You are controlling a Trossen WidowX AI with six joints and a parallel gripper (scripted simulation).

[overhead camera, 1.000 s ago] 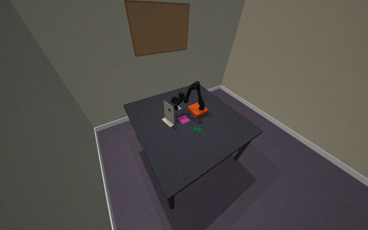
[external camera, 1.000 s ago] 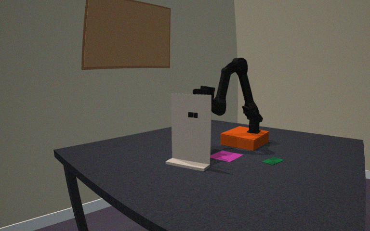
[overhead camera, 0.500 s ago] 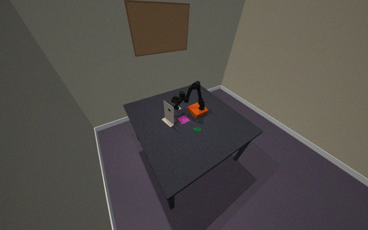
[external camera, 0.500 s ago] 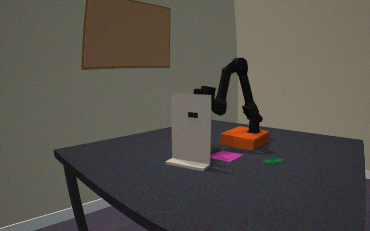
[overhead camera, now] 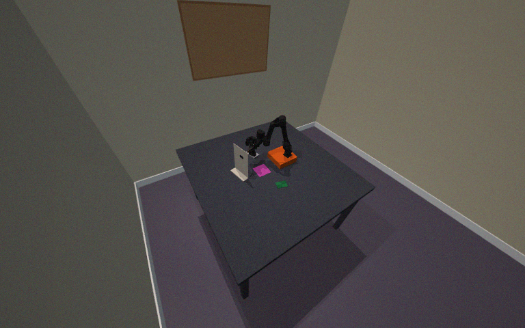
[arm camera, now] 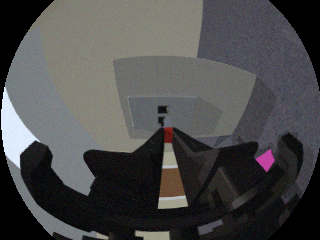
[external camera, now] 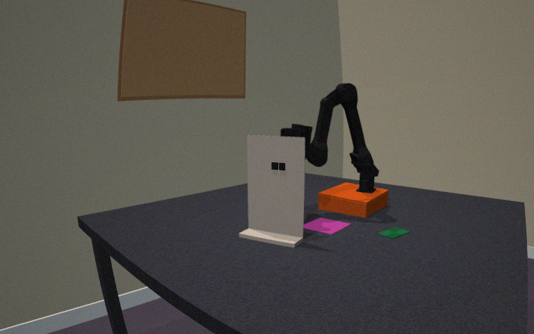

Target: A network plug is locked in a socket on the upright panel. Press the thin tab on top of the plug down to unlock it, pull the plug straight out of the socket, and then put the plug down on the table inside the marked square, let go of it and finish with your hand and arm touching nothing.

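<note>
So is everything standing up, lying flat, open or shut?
Jaws: shut on a red piece
Plug: can't tell if it's free
Panel: upright
Arm: bent
Pink square: flat
Green patch: flat
Brown board: on the wall

Beside the white upright panel [external camera: 276, 197] lies a magenta square [external camera: 327, 225]; behind it, partly hidden, is what seems the gripper [external camera: 295, 130].
</note>
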